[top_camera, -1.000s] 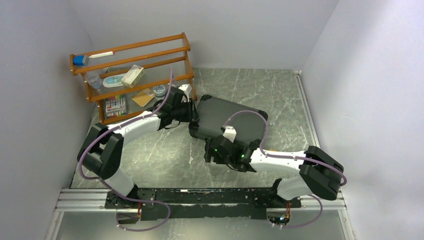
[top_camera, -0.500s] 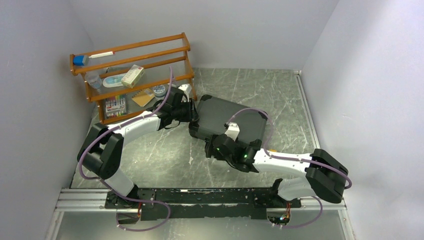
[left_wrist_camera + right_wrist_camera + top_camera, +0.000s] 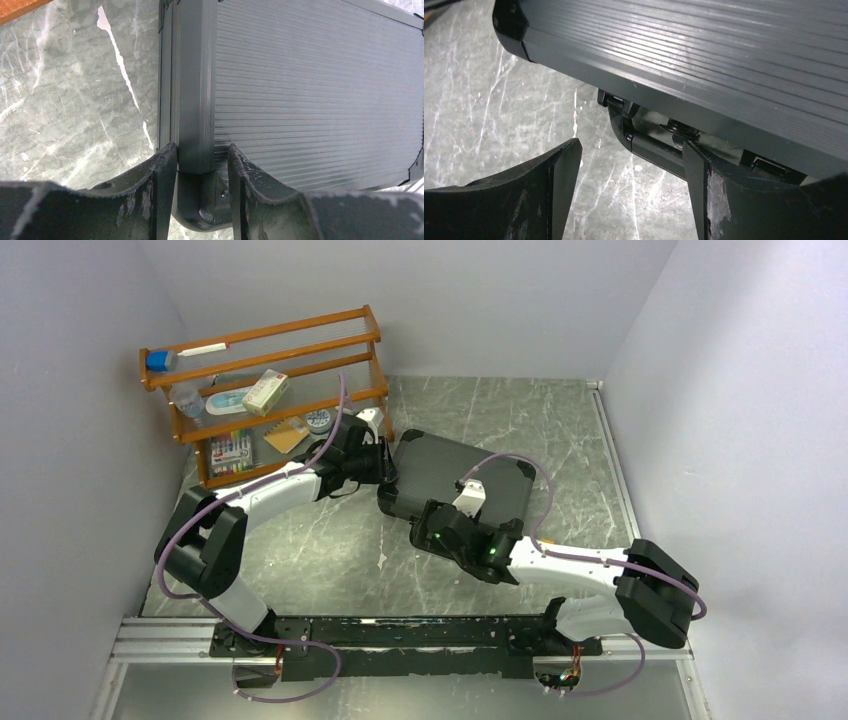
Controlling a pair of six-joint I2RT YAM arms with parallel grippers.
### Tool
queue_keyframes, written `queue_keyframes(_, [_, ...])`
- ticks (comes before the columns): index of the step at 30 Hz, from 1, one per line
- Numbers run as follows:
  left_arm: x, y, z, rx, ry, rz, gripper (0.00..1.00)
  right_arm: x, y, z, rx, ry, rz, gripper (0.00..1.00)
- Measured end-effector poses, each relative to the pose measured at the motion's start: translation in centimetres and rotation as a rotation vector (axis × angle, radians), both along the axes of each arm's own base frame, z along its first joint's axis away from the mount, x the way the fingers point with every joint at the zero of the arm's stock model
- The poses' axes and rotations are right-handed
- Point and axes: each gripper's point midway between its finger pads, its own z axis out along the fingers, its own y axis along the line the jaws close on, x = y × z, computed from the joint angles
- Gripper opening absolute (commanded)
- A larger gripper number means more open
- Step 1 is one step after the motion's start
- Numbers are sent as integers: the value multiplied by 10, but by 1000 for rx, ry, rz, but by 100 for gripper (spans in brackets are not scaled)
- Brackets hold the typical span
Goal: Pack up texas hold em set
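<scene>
Right wrist view: the right gripper is spread wide, with the black handle of the ribbed black rectangular case just ahead. It has crept closer over the last second, likely for a grasp. The left wrist view shows the left gripper pinching the shut case's corner on the grey marbled table.

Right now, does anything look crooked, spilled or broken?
Only the black case looks crooked: it lies closed but turned at an angle to the edges of the table. The left end effector pinches its corner edge; the right end effector is open by the handle. No spill or damage shows.
</scene>
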Motion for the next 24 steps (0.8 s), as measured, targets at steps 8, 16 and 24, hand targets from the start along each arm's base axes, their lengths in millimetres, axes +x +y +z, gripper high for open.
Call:
queue_keyframes(8, [0, 0, 0, 0, 0, 0, 43, 8, -4, 6, 6, -22, -51, 76])
queue_keyframes(16, [0, 0, 1, 0, -1, 1, 52, 10, -10, 12, -4, -25, -80, 74])
queue_keyframes(24, [-10, 2, -1, 7, 26, -17, 74, 4, -13, 52, 55, -56, -46, 61])
